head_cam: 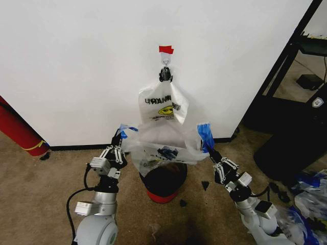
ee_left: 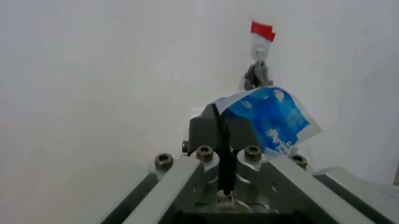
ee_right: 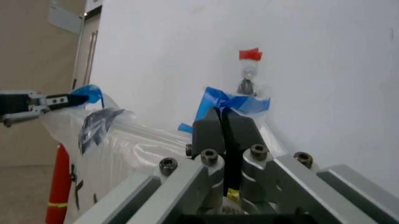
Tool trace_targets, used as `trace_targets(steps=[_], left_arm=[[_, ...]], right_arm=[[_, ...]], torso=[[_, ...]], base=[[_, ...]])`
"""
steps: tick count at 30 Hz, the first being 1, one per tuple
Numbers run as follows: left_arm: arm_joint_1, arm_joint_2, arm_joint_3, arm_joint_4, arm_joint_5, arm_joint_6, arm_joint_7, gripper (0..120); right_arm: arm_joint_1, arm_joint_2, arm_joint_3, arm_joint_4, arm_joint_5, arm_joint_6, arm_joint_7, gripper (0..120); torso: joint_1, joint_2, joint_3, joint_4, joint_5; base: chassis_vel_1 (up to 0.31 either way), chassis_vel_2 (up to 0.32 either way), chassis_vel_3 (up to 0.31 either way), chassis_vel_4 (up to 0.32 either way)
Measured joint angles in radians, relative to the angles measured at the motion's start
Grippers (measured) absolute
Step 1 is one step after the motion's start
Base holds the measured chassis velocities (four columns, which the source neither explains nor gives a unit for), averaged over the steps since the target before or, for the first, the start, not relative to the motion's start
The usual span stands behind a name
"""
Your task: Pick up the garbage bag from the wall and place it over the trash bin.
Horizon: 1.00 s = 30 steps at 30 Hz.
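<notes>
— Where is the bag [head_cam: 162,133] being kept?
— It is being held spread above the bin [head_cam: 163,182], its top free of the wall [head_cam: 76,66] hook [head_cam: 165,61]. A blue-patched edge is being clamped by each tool, left [head_cam: 119,144] and right [head_cam: 211,153]

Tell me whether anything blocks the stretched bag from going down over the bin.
Nothing visible does. The garbage bag, held open by the left end effector and right end effector, hangs directly above the trash bin.
</notes>
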Motion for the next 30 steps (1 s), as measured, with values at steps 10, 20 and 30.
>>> trace_targets(steps=[10, 20, 30], left_arm=[[-0.017, -0.001, 0.022, 0.099, 0.05, -0.015, -0.003, 0], [-0.014, 0.023, 0.016, 0.148, 0.102, -0.036, -0.011, 0], [-0.025, 0.038, -0.005, 0.125, 0.101, -0.046, -0.049, 0]], right_arm=[[0.023, -0.01, -0.08, -0.04, -0.059, -0.008, 0.084, 0], [-0.027, 0.016, -0.178, -0.024, -0.151, 0.002, 0.066, 0], [-0.024, 0.053, -0.165, -0.04, -0.197, 0.013, 0.055, 0]], torso=[[0.0, 0.0, 0.0, 0.0, -0.0001], [0.0, 0.0, 0.0, -0.0001, -0.0001], [0.0, 0.0, 0.0, -0.0002, -0.0003]], base=[[0.0, 0.0, 0.0, 0.0], [0.0, 0.0, 0.0, 0.0], [0.0, 0.0, 0.0, 0.0]])
